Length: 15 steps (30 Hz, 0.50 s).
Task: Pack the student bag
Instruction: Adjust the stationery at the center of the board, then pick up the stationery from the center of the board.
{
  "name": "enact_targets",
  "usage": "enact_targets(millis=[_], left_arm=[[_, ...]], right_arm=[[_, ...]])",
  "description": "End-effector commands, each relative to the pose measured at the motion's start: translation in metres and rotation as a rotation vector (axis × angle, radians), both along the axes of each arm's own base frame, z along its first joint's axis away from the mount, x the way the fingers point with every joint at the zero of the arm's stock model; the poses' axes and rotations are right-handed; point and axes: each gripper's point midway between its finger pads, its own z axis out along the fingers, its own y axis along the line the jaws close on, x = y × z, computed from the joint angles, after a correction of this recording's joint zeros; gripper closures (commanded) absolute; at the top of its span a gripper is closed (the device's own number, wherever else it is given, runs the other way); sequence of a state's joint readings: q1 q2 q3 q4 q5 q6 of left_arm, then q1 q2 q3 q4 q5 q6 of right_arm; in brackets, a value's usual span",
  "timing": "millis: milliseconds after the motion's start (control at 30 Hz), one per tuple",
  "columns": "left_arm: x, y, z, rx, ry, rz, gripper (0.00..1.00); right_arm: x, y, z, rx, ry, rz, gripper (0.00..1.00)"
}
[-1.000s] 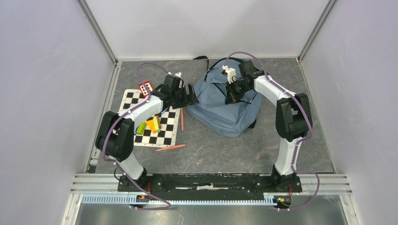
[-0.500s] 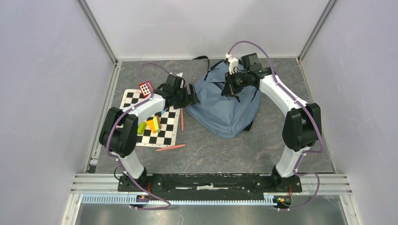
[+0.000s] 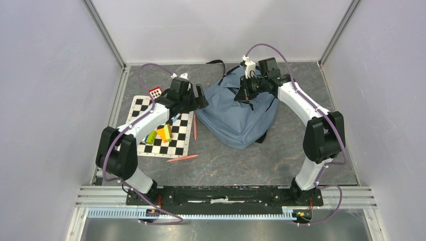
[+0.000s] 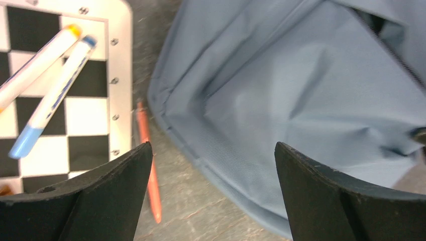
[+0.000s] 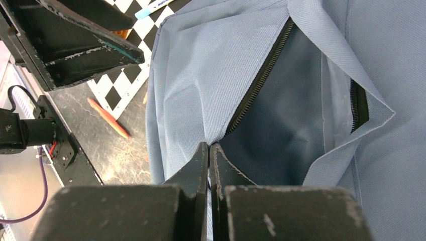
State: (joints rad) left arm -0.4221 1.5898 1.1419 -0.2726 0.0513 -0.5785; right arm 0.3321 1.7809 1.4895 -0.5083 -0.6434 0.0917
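Backpack: the blue-grey backpack lies on the grey table toward the far side, between my two arms and just right of the checkerboard. A black strap shows at its far edge.
My right gripper: my right gripper has its fingers pressed together on the backpack's fabric, right where the dark zipper ends. From above it sits over the far part of the backpack.
Opening: the zipper is parted and the flap beside it stands up, so the darker inside shows.
My left gripper: my left gripper is spread wide and holds nothing. It hangs over the backpack's left edge, with fabric and bare table showing between the fingers.
Checkerboard: a black-and-white checkerboard lies flat to the left of the backpack, under my left arm.
On the board: two markers lie side by side, one with blue ends and one orange-tipped. A cluster of small green, orange and yellow pieces sits nearer to me.
Pencils: an orange-red pencil lies on the table in the gap between the checkerboard and the backpack, close to both. A second pencil lies just off the board's near edge.
Red block: a small red block with white dots sits at the board's far corner.
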Motion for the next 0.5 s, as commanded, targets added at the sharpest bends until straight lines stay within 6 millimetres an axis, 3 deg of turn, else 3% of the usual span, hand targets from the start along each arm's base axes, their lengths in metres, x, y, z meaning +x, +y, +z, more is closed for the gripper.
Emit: enact_targets(millis=[0,167,300,467], left_arm=[[-0.025,0.041,-0.031,0.155,0.086,0.094,0.06],[-0.039,0.052,-0.056,0.217,0.144,0.097,0.24],[-0.039,0.042,-0.073,0.233,0.177,0.035,0.37],[-0.042,0.029,-0.094,0.295,0.223,-0.035,0.44]], right_arm=[[0.000,0.009,0.033,0.050,-0.091,0.010,1.00],[0.001,0.007,0.028,0.036,-0.091,-0.002,1.00],[0.001,0.007,0.024,0.031,-0.081,-0.004,1.00],[0.002,0.007,0.023,0.031,-0.080,-0.008,1.00]])
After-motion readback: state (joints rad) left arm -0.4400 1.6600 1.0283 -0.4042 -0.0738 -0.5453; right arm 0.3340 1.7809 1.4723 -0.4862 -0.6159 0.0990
